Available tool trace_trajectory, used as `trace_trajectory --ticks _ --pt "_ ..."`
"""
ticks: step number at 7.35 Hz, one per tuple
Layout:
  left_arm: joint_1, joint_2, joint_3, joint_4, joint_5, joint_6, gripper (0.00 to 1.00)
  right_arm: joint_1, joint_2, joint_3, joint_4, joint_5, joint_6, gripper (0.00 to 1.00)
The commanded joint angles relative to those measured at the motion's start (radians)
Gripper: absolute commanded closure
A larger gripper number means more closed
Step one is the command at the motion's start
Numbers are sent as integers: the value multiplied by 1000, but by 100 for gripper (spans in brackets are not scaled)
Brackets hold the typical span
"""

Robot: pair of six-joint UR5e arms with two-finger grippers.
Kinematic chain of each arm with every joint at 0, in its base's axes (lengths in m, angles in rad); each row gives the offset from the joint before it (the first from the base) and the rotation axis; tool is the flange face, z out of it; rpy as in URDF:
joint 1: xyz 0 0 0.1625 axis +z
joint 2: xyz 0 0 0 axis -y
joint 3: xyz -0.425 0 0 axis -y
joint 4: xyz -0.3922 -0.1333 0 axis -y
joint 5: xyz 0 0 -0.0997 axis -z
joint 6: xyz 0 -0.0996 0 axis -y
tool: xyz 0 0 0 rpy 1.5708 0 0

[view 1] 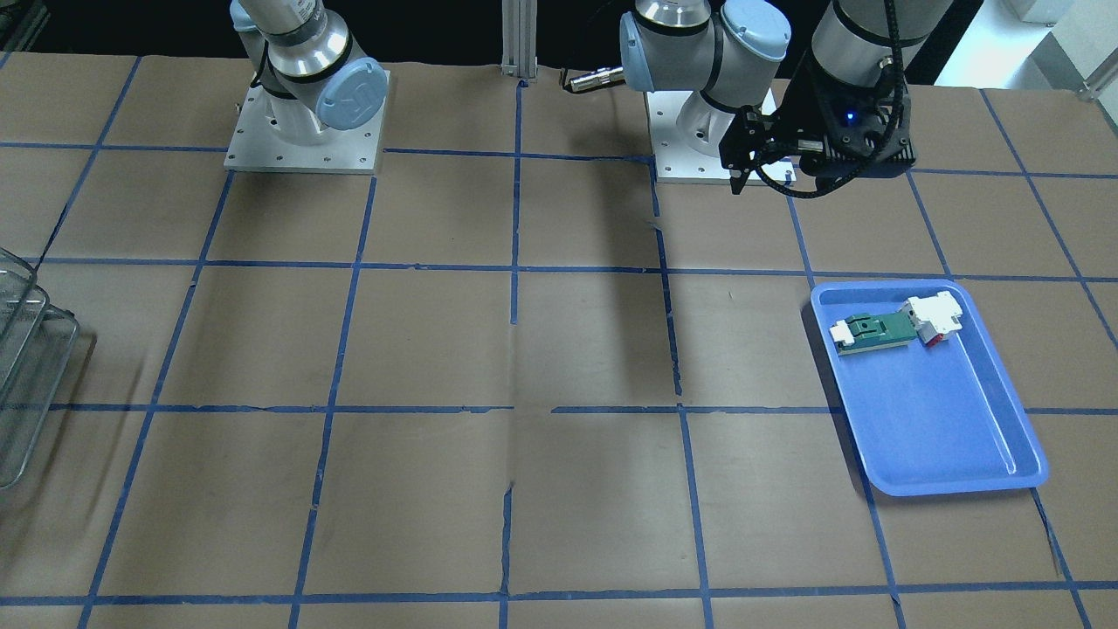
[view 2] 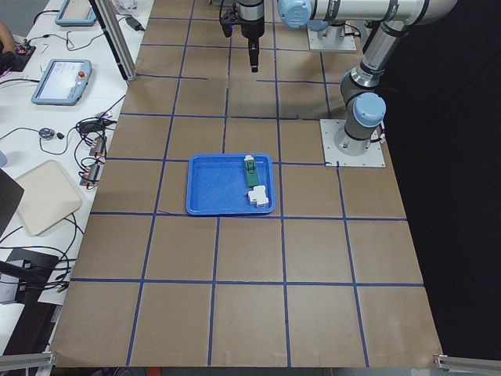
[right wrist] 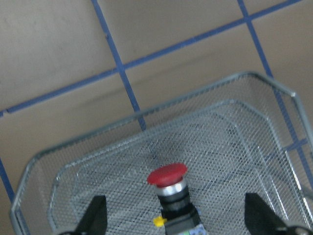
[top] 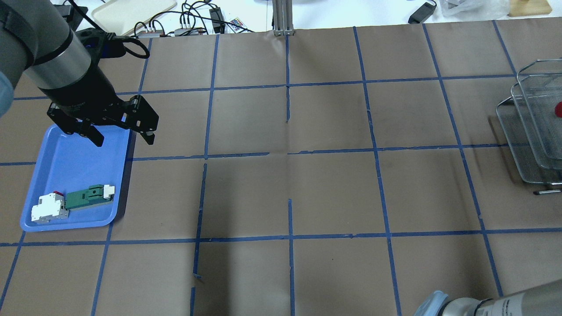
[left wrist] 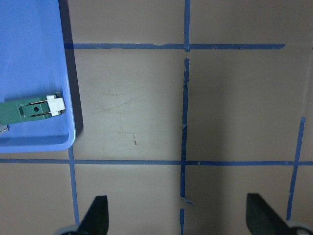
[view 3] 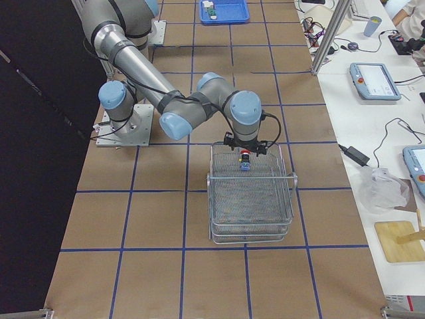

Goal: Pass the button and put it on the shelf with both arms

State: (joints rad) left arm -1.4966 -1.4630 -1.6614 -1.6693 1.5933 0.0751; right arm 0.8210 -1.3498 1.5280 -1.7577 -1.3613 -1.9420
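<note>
Button [right wrist: 167, 178] sits inside wire shelf [right wrist: 234, 132], lower centre of right wrist view, between right jaws standing apart, clear of it. Left jaws apart over bare table beside tray [top: 70, 166], upper left overhead. Risk: lifting off-line, a jaw clips the cap and topples it.

At far left, reaching in from the top corner: left arm [top: 52, 57], with left gripper [top: 124, 140] spread wide, seen over the far corner of blue tray [top: 74, 166]. At the tray's near end, side by side and touching: green-and-white part [top: 90, 197] and white block with a red bit [top: 49, 210]. At the right edge, cut off by the frame: wire-mesh shelf [top: 527, 131], and inside the mesh the button [top: 558, 109], only its red cap showing. In the bottom right corner, a short stretch of right arm [top: 491, 303]. Underneath, brown paper table [top: 333, 193] gridded with blue tape [top: 333, 83].
</note>
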Motion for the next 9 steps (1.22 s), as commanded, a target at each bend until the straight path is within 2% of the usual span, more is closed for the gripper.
trace_trajectory --ticks 1,3,5,6,7,9 --pt "4 1 2 5 -1 31 0 139 -133 43 50 -15 279 0" --pt "12 3 -1 -1 -3 31 0 382 -222 55 57 -109 627 0" --pt "18 4 -3 -6 -1 31 0 640 -236 41 46 -224 954 0" --pt "19 7 -3 -6 -1 31 0 732 -233 40 34 -237 1103 0" --pt "19 7 -8 -6 -3 31 0 771 -233 38 35 -225 1297 0" --pt "19 3 -9 5 -9 28 0 767 -220 5 43 -235 1589 0"
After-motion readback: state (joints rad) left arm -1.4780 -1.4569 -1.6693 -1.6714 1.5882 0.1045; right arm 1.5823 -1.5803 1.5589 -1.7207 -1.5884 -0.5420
